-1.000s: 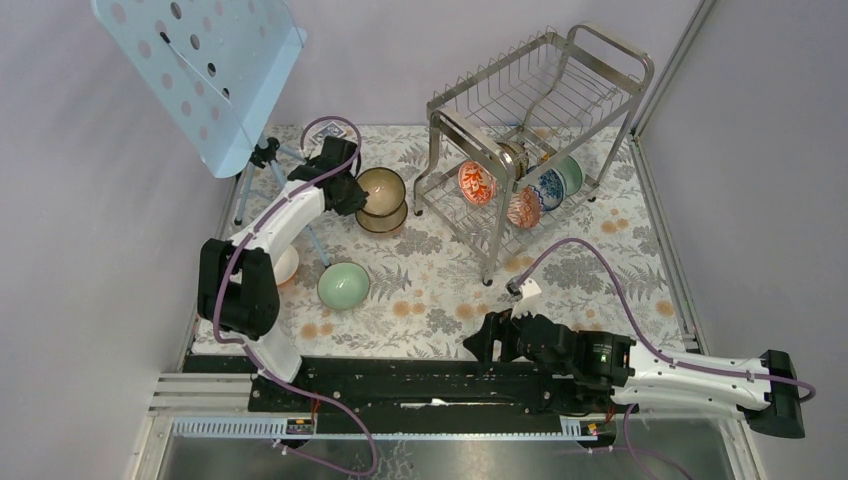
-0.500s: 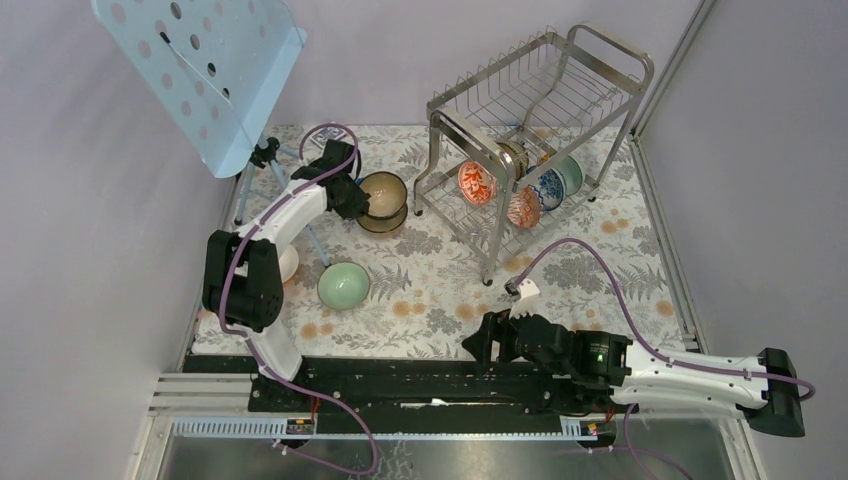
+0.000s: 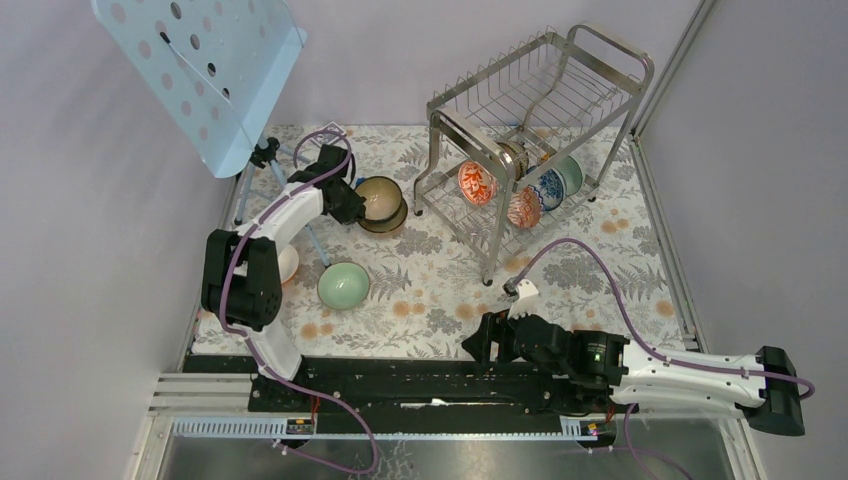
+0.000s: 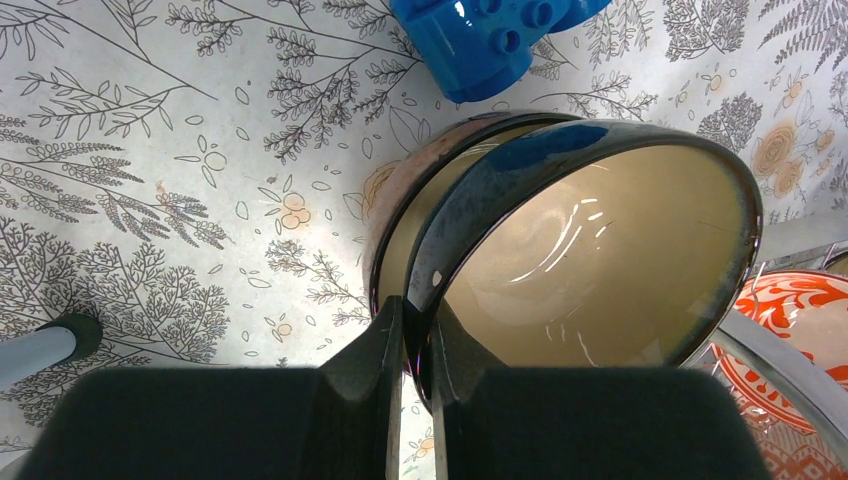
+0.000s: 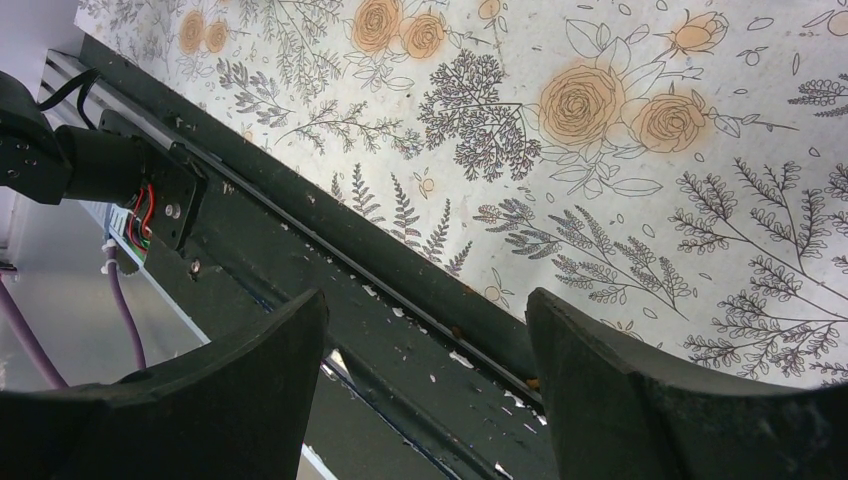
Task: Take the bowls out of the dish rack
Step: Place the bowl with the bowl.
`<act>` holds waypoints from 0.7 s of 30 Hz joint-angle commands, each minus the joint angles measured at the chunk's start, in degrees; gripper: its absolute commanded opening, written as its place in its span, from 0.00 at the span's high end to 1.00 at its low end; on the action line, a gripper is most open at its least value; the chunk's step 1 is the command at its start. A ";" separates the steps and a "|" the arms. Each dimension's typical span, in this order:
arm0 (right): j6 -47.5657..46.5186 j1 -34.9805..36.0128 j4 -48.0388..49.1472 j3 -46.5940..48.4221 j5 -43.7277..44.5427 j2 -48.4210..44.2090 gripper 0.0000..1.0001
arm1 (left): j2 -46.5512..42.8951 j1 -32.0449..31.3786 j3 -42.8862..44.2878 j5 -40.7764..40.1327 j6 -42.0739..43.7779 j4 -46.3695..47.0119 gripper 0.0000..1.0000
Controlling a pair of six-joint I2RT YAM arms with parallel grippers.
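My left gripper (image 3: 352, 205) (image 4: 418, 322) is shut on the near rim of a dark brown bowl (image 3: 383, 200) (image 4: 600, 250) with a tan inside. That bowl hangs tilted just over a second bowl (image 4: 398, 195) standing on the mat. A pale green bowl (image 3: 343, 285) sits nearer on the mat, and a white bowl (image 3: 287, 265) shows partly behind the left arm. The steel dish rack (image 3: 600, 45) stands at the back right. Its lower tier holds two orange-red patterned bowls (image 3: 477, 183) (image 3: 523, 208), a blue-and-white one (image 3: 547, 187) and a pale green one (image 3: 571, 172). My right gripper (image 3: 478, 345) (image 5: 425, 300) is open over the front rail, holding nothing.
A pale blue perforated music stand (image 3: 200, 70) leans over the back left corner, and its tripod legs (image 3: 243, 200) stand beside the left arm. A blue plastic piece (image 4: 480, 35) lies just beyond the held bowl. The black rail (image 3: 400, 372) runs along the near edge. Walls close in behind and on the right.
My left gripper has carried the dark brown bowl down and a little nearer, closer onto the bowl below. The right arm has not moved.
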 commanded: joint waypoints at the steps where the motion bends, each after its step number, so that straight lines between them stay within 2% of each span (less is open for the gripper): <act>1: 0.64 -0.12 0.61 0.09 0.62 0.48 0.21 | -0.72 0.34 0.40 2.02 -1.53 5.63 1.00; 16: 0.21 -0.12 1.01 1.35 0.52 3.06 0.21 | -0.13 0.34 -2.64 3.46 -0.44 7.80 1.00; 21: 0.02 -0.12 1.01 1.62 0.41 3.71 0.21 | -0.44 0.34 -3.00 3.46 0.18 7.90 0.85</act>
